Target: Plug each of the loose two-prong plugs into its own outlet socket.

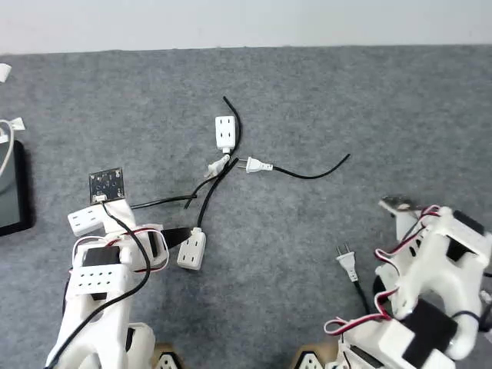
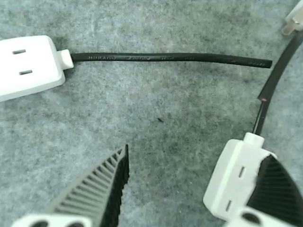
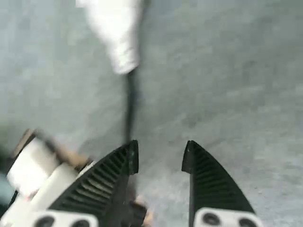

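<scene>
Three white outlet sockets lie on the grey carpet: one at the back (image 1: 224, 132), one beside the left arm (image 1: 86, 221) with a short black cord, and one (image 1: 192, 250) by my left gripper (image 1: 173, 244). In the left wrist view that gripper (image 2: 196, 156) is open, and the near socket (image 2: 236, 182) lies partly beneath one finger. The corded socket (image 2: 28, 66) lies farther off. Two loose plugs (image 1: 217, 167) (image 1: 259, 165) lie mid-table. A third plug (image 1: 347, 263) lies before the right arm (image 1: 430, 284). My right gripper (image 3: 160, 151) is open above its cord (image 3: 129, 104), short of the plug (image 3: 120, 38).
A dark flat device (image 1: 11, 184) lies at the left edge with a white cable. Black cords (image 1: 207, 196) cross between the sockets. The carpet ends at a pale wall (image 1: 246, 23) at the back. Open carpet spreads to the back right.
</scene>
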